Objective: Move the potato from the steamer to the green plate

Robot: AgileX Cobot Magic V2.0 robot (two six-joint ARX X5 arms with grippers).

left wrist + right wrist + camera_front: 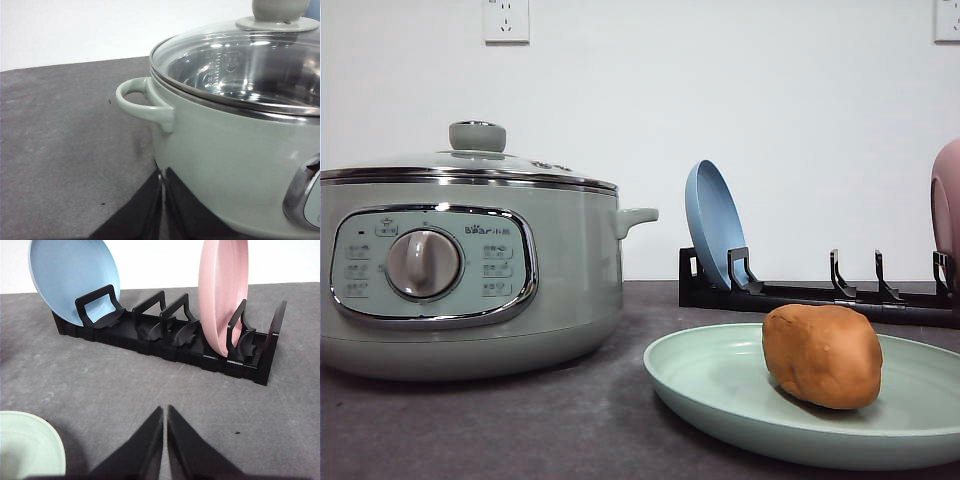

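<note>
Nearest, in the front view, on the dark grey bench [520,420]: the green plate [720,390], lying flat, with the potato [822,356] resting on it toward its right half. Beside the plate and apart from it: the steamer [560,290], lid [460,160] on, knob [423,263] centred in the chrome-framed front panel, a side handle [638,217] jutting toward the rack. Farther back, near the white wall: a black dish rack [820,295], with a blue plate [714,225] leaning in its left end slot and a pink plate [947,210] cut off by the frame edge at its right end.

In the left wrist view: left hand [162,205] with black fingers pressed together, empty, low over the bench. Just ahead of its tips, very close: the steamer's pale green wall, the glass lid seated on the chrome rim, bare metal interior visible through the glass. Off to the side of the fingers: the other loop handle [142,102].

In the right wrist view: right hand [165,440] likewise closed tip to tip, gripping nothing. Beside it, near the fingers' base: a slice of the green plate's rim. Well ahead of the tips, across open bench: the rack, set at an angle, blue plate tilted at one end, pink plate upright near the other, empty slots between.
</note>
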